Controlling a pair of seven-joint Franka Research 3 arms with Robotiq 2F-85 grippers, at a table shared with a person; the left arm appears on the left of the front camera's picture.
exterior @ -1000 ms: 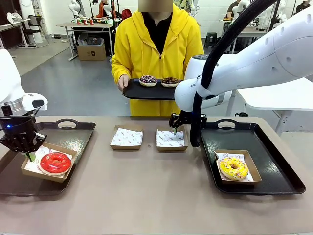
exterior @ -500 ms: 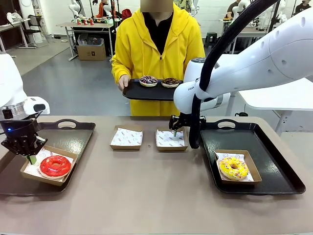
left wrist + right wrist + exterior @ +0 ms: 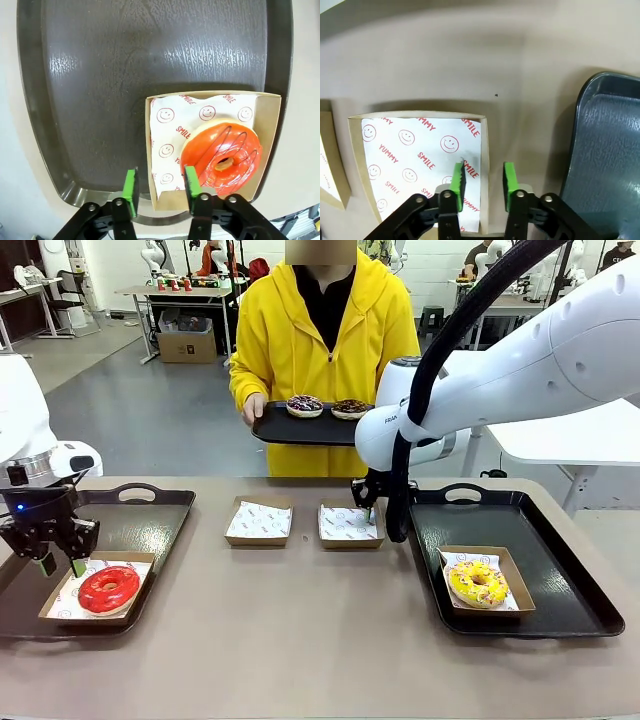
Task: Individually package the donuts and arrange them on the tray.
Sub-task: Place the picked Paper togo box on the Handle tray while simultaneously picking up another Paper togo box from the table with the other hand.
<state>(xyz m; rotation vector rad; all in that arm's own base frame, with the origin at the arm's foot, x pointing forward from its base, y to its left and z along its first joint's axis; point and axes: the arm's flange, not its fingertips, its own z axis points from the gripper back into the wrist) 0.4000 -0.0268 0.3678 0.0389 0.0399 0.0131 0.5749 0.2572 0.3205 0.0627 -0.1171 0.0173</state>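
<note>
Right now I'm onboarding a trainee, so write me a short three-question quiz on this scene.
1. True or false: the left fingers are clamped on the red donut.
2. What does the person hold? A) a tray carrying two donuts B) an empty box C) a cup
3. How many empty paper-lined boxes lie on the table between the two black trays?
Key: 1 false, they stand open; 2 A; 3 two.
</note>
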